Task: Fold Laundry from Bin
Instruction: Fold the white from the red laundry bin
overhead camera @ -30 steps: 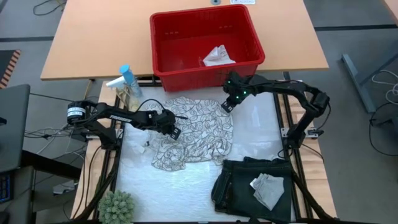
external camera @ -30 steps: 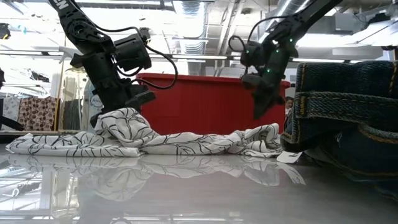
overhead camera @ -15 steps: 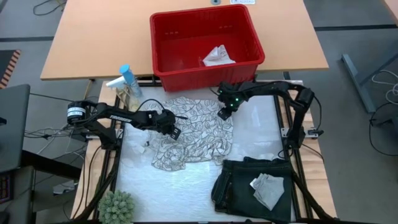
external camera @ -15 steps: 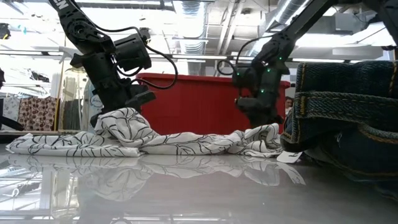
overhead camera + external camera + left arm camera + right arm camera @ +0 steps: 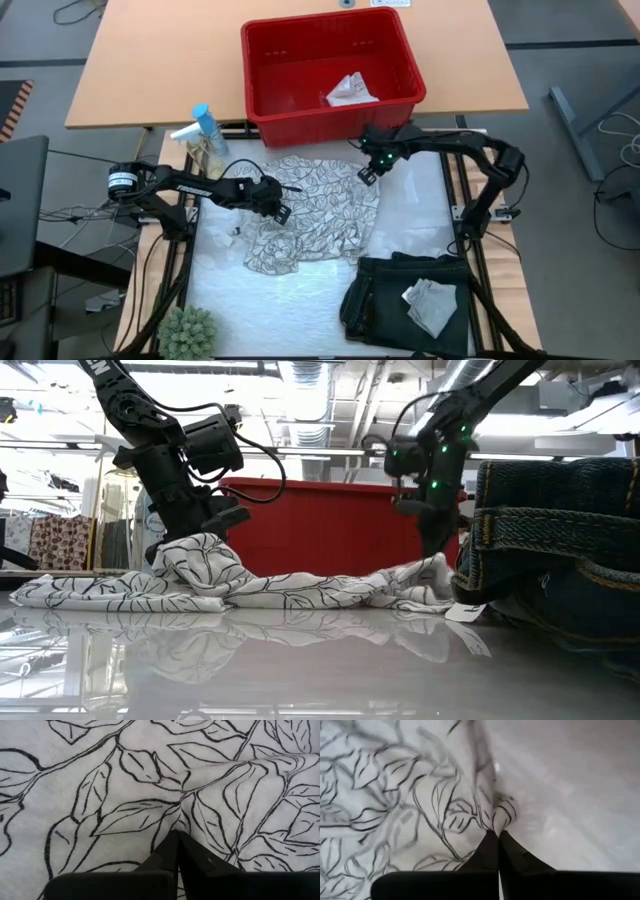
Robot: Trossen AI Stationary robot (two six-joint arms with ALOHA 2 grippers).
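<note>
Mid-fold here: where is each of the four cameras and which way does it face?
High: overhead, straight down; both arms, red bin, leaf-patterned cloth.
Low: table height, level across; both arms above the cloth, bin behind.
Left wrist: left gripper pinching cloth.
Right wrist: right gripper pinching the cloth's edge.
All four show the cloth.

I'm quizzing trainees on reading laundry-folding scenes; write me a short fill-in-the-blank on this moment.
1. Both claws are pinching the ____-patterned cloth on the table.
2. The red bin holds one small ____ cloth.
3. The right claw grips the patterned cloth at its edge nearest the ____.
4. The folded dark garment has a small pale cloth lying ____ it.

Missing words: leaf; whitish; bin; on

The left claw grips the same cloth at its other side.
</note>
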